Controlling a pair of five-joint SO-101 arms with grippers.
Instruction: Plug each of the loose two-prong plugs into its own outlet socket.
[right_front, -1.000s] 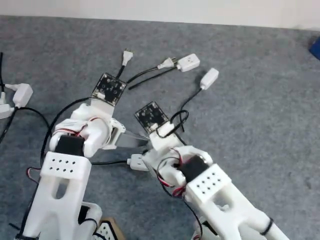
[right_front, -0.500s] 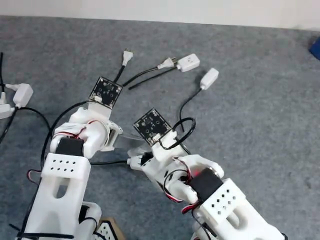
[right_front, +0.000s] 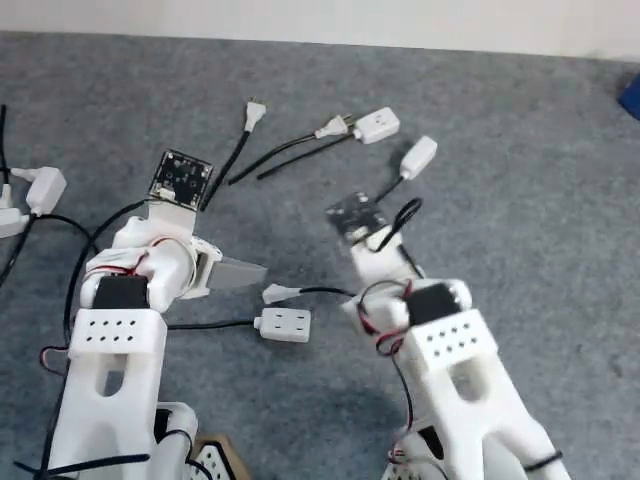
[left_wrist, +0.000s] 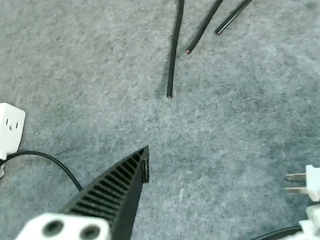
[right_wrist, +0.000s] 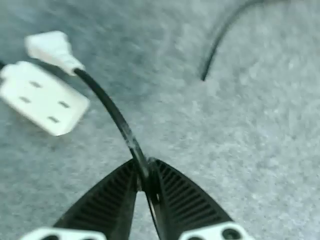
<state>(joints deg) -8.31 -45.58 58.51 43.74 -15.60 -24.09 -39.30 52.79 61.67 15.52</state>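
Grey desk (right_front: 540, 130): carpet-like surface under both arms and every cord.
Left arm (right_front: 115, 340): at 8 o'clock in the high view.
Right arm (right_front: 450, 350): at 5 o'clock in the high view.
Left pincer (right_front: 228, 272): spread and holding nothing, at 9 o'clock of the loose plug, with one black finger (left_wrist: 127, 182) over bare carpet.
Right pincer (right_wrist: 146, 176): pressed together, pinching the black cord a little way behind the loose plug.
Outlet socket (right_front: 283, 325): white, flat near the middle between the arms.
Loose plug (right_front: 277, 293): white and unplugged, at 12 o'clock of the outlet socket, near but apart, prongs toward 9 o'clock.
Black cord (right_wrist: 112, 112): runs from the loose plug into the right pincer.
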